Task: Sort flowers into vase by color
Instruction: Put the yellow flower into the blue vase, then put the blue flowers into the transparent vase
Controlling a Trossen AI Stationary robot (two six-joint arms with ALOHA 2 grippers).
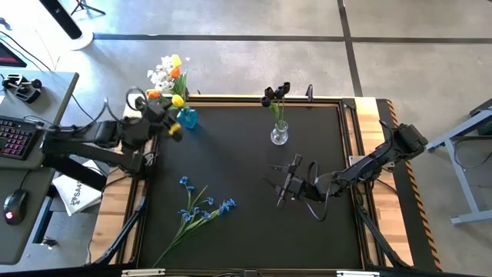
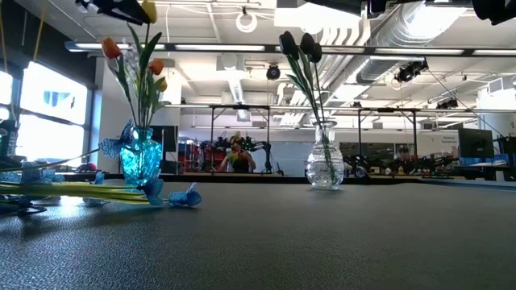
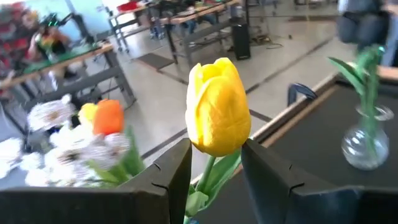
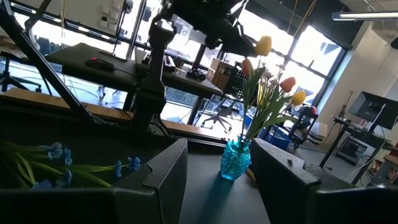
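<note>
Left end effector [image 3: 214, 171] grasps a smooth yellow tulip [image 3: 217, 115] by the base of its bloom above the faceted blue glass vase [image 1: 187, 117]; right end effector [image 4: 217, 165], released, hovers over the pebbled black surface [image 1: 246, 231].

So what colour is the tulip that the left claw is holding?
Yellow tulip, clearest in the left wrist view, between the left gripper's fingers.

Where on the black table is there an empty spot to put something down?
Bare mat lies between the blue flowers and the right gripper, and between the blue vase and the clear vase. It is crowded at the blue vase, where the left gripper holds a yellow tulip.
</note>
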